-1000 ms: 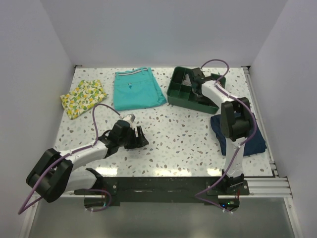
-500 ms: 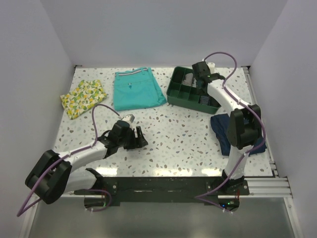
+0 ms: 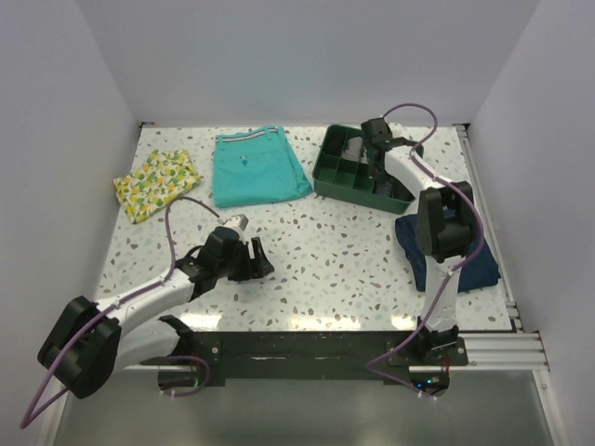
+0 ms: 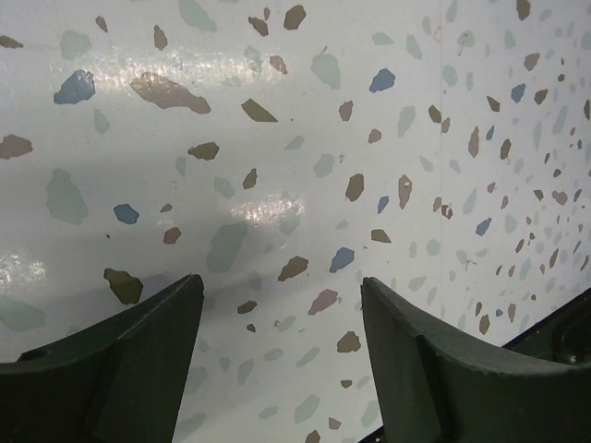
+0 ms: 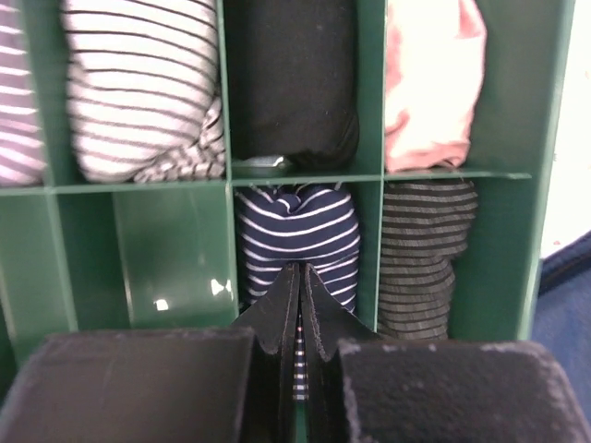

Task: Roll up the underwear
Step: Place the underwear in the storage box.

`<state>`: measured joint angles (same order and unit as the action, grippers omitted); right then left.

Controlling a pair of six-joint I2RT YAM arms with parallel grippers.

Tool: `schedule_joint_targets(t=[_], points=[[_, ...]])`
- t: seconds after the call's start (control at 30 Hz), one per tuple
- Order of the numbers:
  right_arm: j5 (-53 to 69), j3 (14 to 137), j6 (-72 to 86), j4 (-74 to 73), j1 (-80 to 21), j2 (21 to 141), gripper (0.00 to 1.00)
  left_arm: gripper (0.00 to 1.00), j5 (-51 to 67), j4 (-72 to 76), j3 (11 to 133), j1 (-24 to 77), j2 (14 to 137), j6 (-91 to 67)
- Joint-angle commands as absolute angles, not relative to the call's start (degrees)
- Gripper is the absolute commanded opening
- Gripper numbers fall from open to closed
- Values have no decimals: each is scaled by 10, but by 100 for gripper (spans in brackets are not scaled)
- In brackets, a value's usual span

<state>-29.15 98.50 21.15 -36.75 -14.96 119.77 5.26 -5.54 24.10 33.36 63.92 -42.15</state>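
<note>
We see the right pincer (image 5: 301, 277) clenched over the underwear (image 5: 295, 226) in the tray (image 5: 157, 263); a snagged fold could unroll it on lifting.

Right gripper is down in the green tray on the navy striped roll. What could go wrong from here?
1. The right gripper is shut right over the underwear in its compartment; I cannot tell whether cloth is pinched. If so, lifting could drag the roll out or loosen it.
2. The dividers of the green tray and the grey striped roll sit close beside it; a sideways move could snag them or shift the tray.
</note>
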Motion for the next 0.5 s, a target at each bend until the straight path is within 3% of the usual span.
schedule_joint_targets(t=[0.0, 0.3, 0.47], points=[[-270, 1022, 219, -345, -124, 1210, 0, 74, 48, -58, 257, 329, 599, -395], [-207, 965, 195, -280, -116, 1161, 0, 74, 42, -82, 283, 329, 567, -381], [-184, 948, 195, -287, -116, 1110, 8, 75, 39, -88, 286, 329, 562, -383]])
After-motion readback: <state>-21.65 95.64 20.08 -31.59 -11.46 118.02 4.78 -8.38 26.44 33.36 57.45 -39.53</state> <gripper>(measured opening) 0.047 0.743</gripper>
